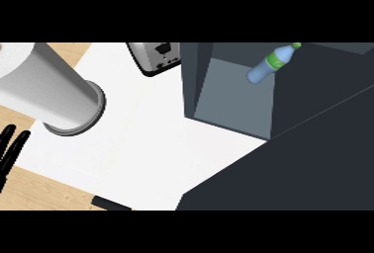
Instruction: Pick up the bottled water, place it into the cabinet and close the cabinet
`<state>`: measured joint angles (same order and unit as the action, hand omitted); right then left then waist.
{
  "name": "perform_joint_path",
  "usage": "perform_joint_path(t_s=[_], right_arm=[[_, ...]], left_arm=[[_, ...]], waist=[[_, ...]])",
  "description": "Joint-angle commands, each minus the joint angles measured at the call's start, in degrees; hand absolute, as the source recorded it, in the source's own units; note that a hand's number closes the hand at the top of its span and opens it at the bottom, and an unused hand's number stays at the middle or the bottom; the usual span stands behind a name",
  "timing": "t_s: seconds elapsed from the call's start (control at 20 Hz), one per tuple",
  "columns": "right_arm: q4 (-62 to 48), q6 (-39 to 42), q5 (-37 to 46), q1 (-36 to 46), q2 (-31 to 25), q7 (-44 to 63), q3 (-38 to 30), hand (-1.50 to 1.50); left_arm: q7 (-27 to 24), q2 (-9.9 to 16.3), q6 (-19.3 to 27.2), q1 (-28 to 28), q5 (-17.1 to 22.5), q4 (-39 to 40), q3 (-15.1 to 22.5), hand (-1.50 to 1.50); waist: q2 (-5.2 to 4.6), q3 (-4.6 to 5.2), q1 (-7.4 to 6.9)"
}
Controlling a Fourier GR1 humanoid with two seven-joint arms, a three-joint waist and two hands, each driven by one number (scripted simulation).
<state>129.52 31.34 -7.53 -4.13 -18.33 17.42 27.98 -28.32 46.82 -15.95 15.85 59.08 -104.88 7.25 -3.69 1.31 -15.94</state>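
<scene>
Bottled water (272, 64) tilts inside the cabinet (234, 94), base visible.

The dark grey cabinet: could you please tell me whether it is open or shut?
Open. The dark grey cabinet shows its lighter interior, with the blue, green-labelled water bottle tilted inside.

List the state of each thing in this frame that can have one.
cabinet: open, door swung wide.
bottled water: inside the cabinet, tilted, cap on.
left hand: open, fingers straight, at the view's left edge, holding nothing.
right hand: not in view.
</scene>
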Motion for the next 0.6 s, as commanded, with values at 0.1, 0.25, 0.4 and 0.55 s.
perform_joint_path(t_s=[0.1,0.25,0.4,0.55], right_arm=[[-10.9,-5.3,0.3,10.9,6.8,8.1,-1.2,1.50],[-15.3,-6.7,-0.4,15.9,10.1,9.7,-2.3,1.50],[-19.5,-10.7,1.5,21.6,13.8,11.5,-5.6,1.50],[-26.0,-15.7,4.4,28.3,17.7,12.5,-9.4,1.50]], left_arm=[[0.0,0.1,-0.5,-0.2,0.6,1.3,-0.9,-1.50],[0.3,-0.1,-0.7,0.3,0.9,1.5,-0.5,-1.50],[-0.2,-0.2,-1.0,0.6,1.1,2.7,-1.2,-1.50],[-0.2,-0.5,-0.7,0.9,0.7,3.2,-1.0,-1.50]], waist=[[0.32,-0.27,0.24],[0.34,-0.37,-0.13],[1.15,-0.44,1.32],[1.08,-0.68,2.35]])
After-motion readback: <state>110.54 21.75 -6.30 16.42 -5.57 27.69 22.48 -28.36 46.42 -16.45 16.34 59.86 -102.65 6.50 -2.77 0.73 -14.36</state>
